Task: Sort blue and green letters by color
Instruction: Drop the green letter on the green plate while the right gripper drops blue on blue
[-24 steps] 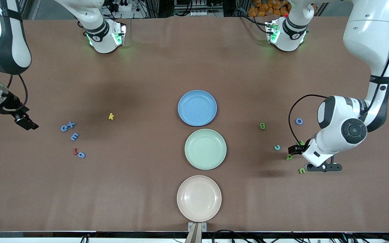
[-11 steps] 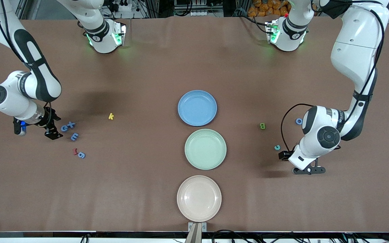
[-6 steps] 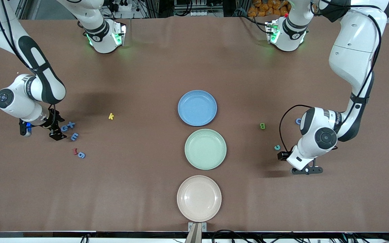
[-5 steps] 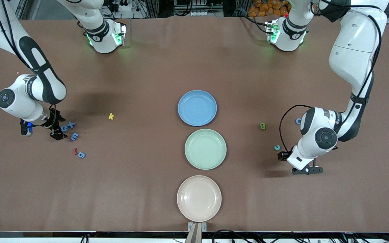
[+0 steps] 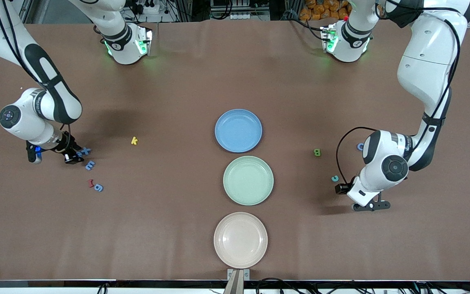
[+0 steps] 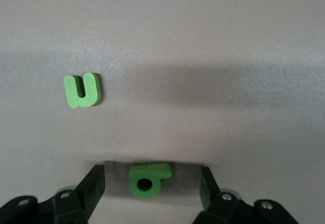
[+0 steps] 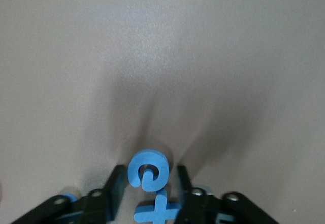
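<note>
My right gripper (image 7: 150, 169) is down on the table at the right arm's end, open, its fingers standing close on either side of a round blue letter (image 7: 147, 169). A blue X (image 7: 158, 211) touches that letter. A blue m (image 5: 90, 165) and a blue g (image 5: 98, 188) lie nearer the front camera. My left gripper (image 6: 151, 183) is low at the left arm's end, open wide around a green letter with a hole (image 6: 147, 178). A green u (image 6: 83, 90) lies beside it. A green B (image 5: 317, 152) and a blue O (image 5: 360, 146) lie apart.
Three empty plates stand in a row mid-table: blue (image 5: 238, 130), green (image 5: 248, 180), and pale pink (image 5: 240, 239) nearest the front camera. A yellow k (image 5: 134, 141), a dark red squiggle (image 5: 90, 183) and a teal c (image 5: 335, 178) lie loose.
My right gripper came down to the round blue letter and its fingers narrowed around it. My left gripper shifted slightly toward the plates and narrowed a little.
</note>
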{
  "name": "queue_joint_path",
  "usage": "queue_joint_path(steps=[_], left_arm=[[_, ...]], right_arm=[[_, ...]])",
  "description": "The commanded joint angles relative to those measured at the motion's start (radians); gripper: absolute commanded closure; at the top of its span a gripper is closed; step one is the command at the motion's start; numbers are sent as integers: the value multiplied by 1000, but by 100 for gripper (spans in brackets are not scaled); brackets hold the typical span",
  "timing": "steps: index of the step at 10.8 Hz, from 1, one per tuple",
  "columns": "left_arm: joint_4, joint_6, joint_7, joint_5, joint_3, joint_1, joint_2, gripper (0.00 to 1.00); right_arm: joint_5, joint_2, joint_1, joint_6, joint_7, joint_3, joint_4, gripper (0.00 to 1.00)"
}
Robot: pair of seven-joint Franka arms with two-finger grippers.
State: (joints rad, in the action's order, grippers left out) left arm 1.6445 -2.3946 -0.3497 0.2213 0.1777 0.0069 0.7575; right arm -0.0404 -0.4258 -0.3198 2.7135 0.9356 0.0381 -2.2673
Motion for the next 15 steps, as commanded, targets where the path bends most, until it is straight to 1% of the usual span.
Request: queue_joint_path(steps=[1, 2, 3, 5, 6, 7, 8, 9, 10, 11, 12, 13, 14, 15], left_arm=[[4, -14, -14, -20, 3, 4, 0, 25], [4, -14, -14, -20, 3, 4, 0, 27], [4, -14, -14, -20, 3, 4, 0, 34], [4, -14, -14, -20, 3, 5, 0, 52], [4, -14, -14, -20, 3, 5, 0, 81], [3, -14, -14, -20, 3, 4, 0, 100], [3, -14, -14, -20, 3, 5, -1, 100], [3, -14, -11, -20, 3, 5, -7, 100], [1, -8, -9, -20, 14, 5, -16, 100], [1, -2, -12, -22, 41, 10, -27, 100], [1, 20, -12, -25, 67, 10, -42, 100], [0, 40, -26, -33, 100, 10, -52, 100], [-3, 44, -139, -54, 141, 2, -58, 100], [-8, 51, -220, -53, 167, -21, -59, 100]], right_arm=[[5, -7, -19, 18, -57, 0, -11, 78], [7, -8, -19, 18, -57, 0, -11, 81], [7, -10, -19, 18, -57, 0, -9, 85], [7, 4, -12, 6, -60, 0, -3, 89], [7, 27, -4, -1, -63, 2, 3, 91], [5, 48, 4, -33, -104, 3, 15, 95], [8, 70, 5, -94, -166, 5, 41, 97], [8, 81, 19, -160, -185, 6, 73, 97], [8, 94, 57, -204, -186, 9, 92, 97], [8, 105, 91, -208, -193, 14, 94, 97], [10, 108, 125, -210, -198, 35, 103, 97], [10, 108, 178, -210, -196, 40, 116, 97], [8, 107, 249, -212, -193, 40, 121, 97], [7, 107, 302, -209, -192, 40, 123, 97]])
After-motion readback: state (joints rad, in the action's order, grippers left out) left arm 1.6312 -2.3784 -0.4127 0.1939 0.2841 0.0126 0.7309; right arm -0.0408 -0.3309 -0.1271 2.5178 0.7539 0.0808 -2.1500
